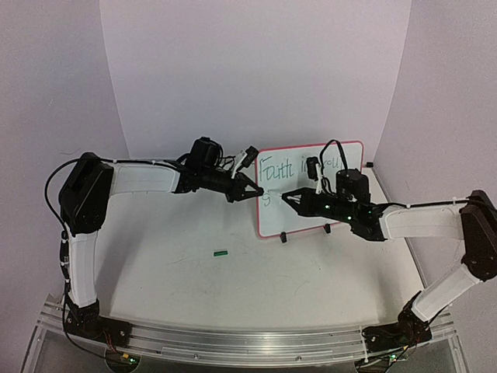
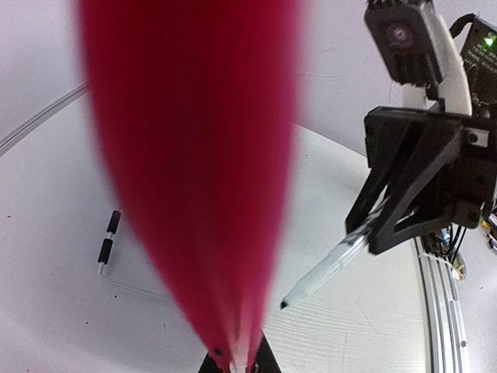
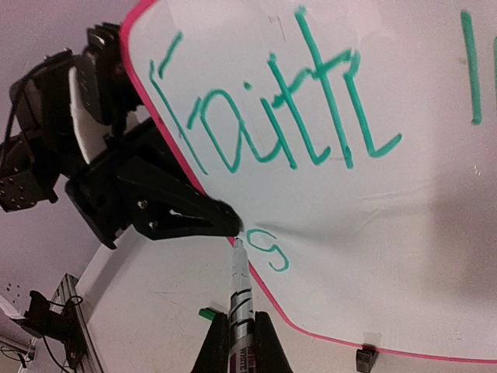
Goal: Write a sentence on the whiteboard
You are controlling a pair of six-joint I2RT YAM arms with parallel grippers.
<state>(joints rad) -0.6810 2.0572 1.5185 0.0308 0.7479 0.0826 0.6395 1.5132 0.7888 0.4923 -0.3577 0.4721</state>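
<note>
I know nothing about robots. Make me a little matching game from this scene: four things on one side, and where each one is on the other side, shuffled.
Things:
1. whiteboard
2. marker
3. small green piece
4. green lettering

Places:
A. lying on the table, in front of the whiteboard
B. gripped in the right tool, tip at the whiteboard
C. written on the whiteboard's white face
D. standing upright, rim pinched by the left tool

Pairs: 1-D, 2-B, 3-A, 4-C
</note>
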